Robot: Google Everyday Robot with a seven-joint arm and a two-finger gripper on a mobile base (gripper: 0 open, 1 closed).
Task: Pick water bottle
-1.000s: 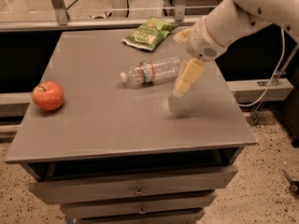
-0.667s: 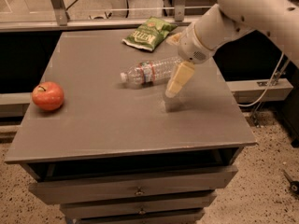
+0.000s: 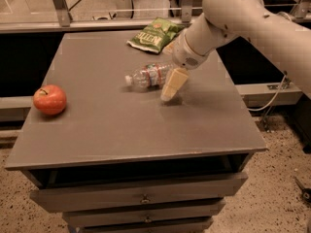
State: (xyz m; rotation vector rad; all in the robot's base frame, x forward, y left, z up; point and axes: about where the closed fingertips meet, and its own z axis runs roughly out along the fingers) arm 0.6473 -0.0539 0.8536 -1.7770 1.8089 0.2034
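— What is the biggest thing here?

— It is the grey counter, with drawers under its top. Next in size is the white robot arm. It comes in from the right side and bends down over the back half of the counter.

— And the gripper?

— The gripper is at the end of the arm, low over the middle of the counter. It stands wide and holds nothing. One of its cream fingers points down on the near side of the bottle, with the tip very close to the counter top. The other one shows only a little, on the far side, near the bag.

— Which bag?

— A green chips bag. It lies flat near the far edge of the counter, behind the bottle.

— Where is the water bottle?

— The water bottle lies on its side, about in the middle of the counter. Its white cap points to the left. Its right end is hidden behind the near finger. I cannot tell if the finger touches it.

— Anything smaller?

— A red apple. It sits close to the left edge, well apart from the bottle and the gripper.
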